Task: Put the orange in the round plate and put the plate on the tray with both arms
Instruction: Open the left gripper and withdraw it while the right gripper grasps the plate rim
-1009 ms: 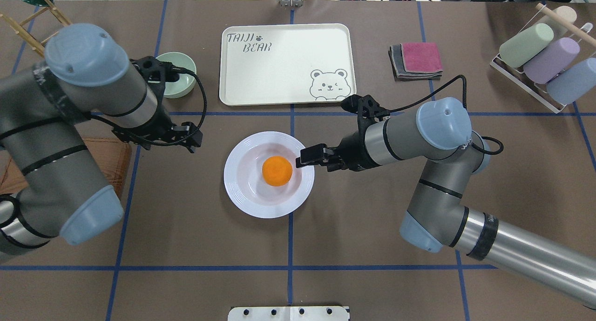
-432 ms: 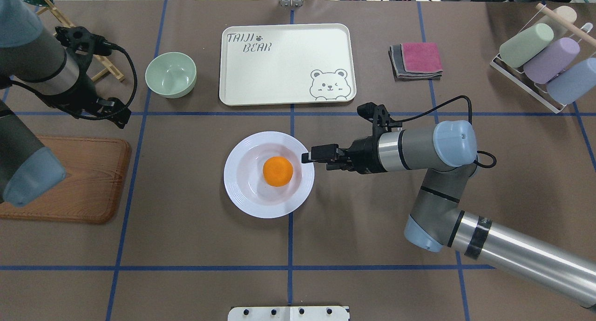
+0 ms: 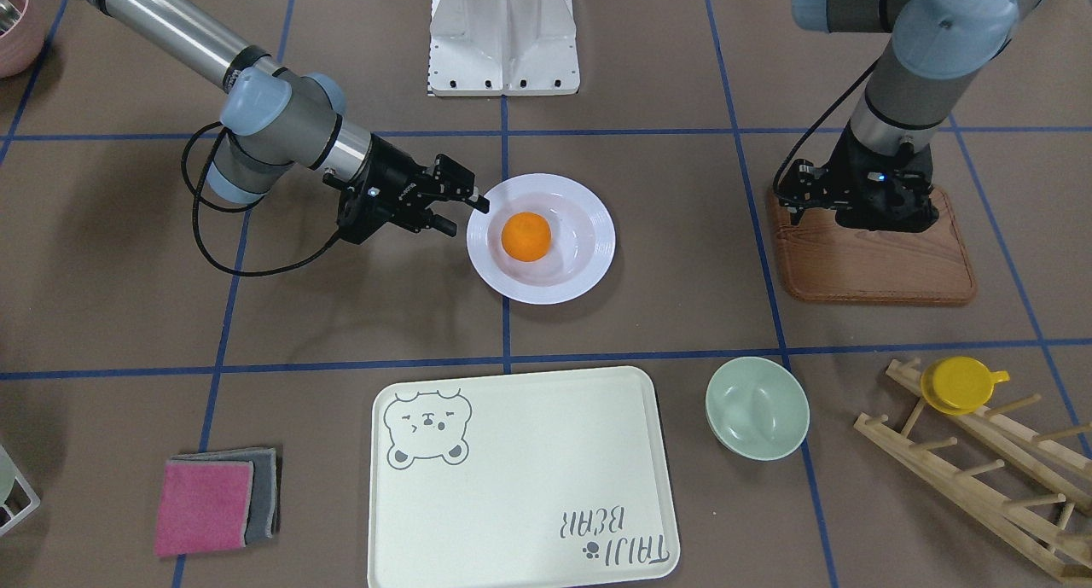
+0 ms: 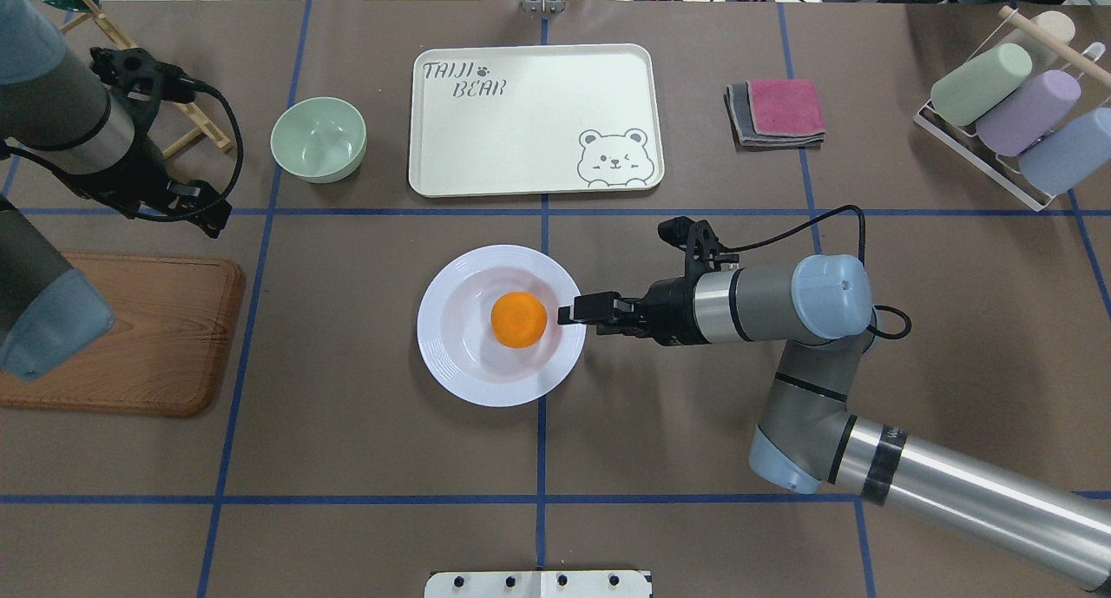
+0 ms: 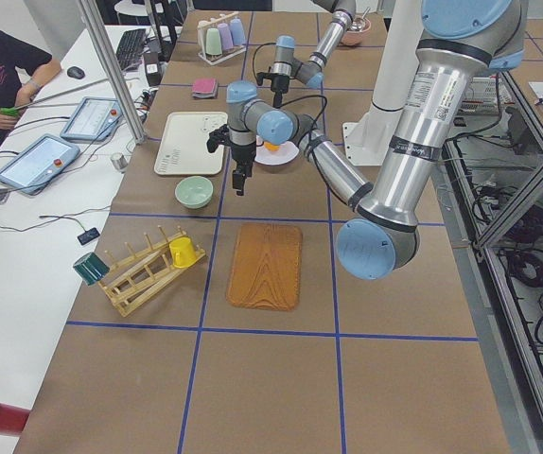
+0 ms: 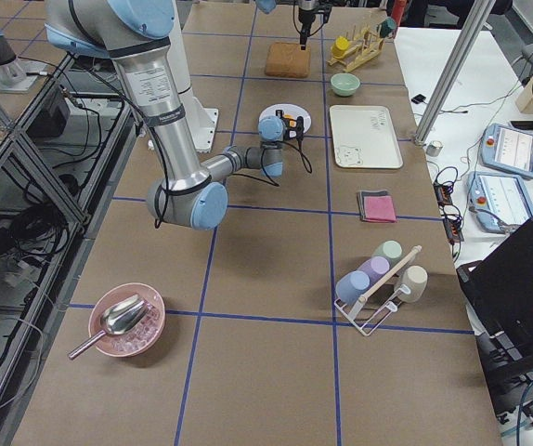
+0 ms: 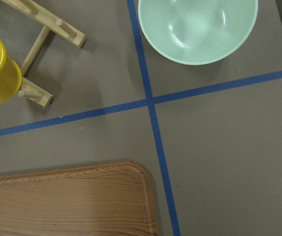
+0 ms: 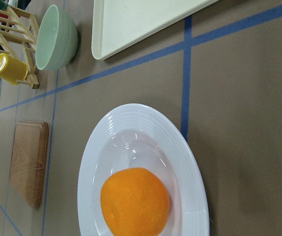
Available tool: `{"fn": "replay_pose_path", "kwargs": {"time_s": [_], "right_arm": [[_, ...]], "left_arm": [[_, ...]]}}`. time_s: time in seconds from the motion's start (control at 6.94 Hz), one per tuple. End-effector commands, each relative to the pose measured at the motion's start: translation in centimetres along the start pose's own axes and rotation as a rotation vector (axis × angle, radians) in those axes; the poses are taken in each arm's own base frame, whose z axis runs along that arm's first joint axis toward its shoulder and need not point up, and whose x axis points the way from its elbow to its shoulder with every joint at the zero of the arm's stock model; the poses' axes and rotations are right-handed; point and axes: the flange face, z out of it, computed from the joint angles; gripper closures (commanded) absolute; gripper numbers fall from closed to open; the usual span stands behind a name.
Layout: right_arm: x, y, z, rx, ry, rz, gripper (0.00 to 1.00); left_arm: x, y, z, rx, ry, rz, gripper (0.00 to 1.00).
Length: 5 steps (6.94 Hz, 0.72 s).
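One orange (image 4: 519, 319) is seated in the sunken centre of the round plate (image 4: 451, 355). The plate rests on the counter (image 4: 364, 459), near the tray (image 4: 538, 112) but apart from it, on the robot's side. The right pincer (image 4: 566, 313) is positioned at the plate's rim on the robot's right, with its fingers held apart, one above the other. The left pincer (image 4: 208, 219) is raised above the counter near a corner of the wooden board (image 4: 147, 338), well apart from the plate. It is open.
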Motion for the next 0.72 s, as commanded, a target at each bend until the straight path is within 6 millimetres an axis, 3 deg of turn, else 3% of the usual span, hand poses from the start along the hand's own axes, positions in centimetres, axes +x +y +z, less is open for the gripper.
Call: {"fn": "replay_pose_path", "kwargs": {"time_s": [0.0, 0.29, 0.58], "right_arm": [[0.3, 1.0, 0.6, 0.003, 0.004, 0.003, 0.21], [0.9, 1.0, 0.7, 0.003, 0.015, 0.004, 0.21], [0.6, 1.1, 1.9, 0.023, 0.022, 0.010, 0.21]], "left_arm": [[-0.2, -0.1, 0.3, -0.005, -0.004, -0.003, 0.01], [-0.2, -0.1, 0.3, -0.005, -0.004, -0.003, 0.01], [-0.2, -0.1, 0.3, -0.005, -0.004, -0.003, 0.01]]}}
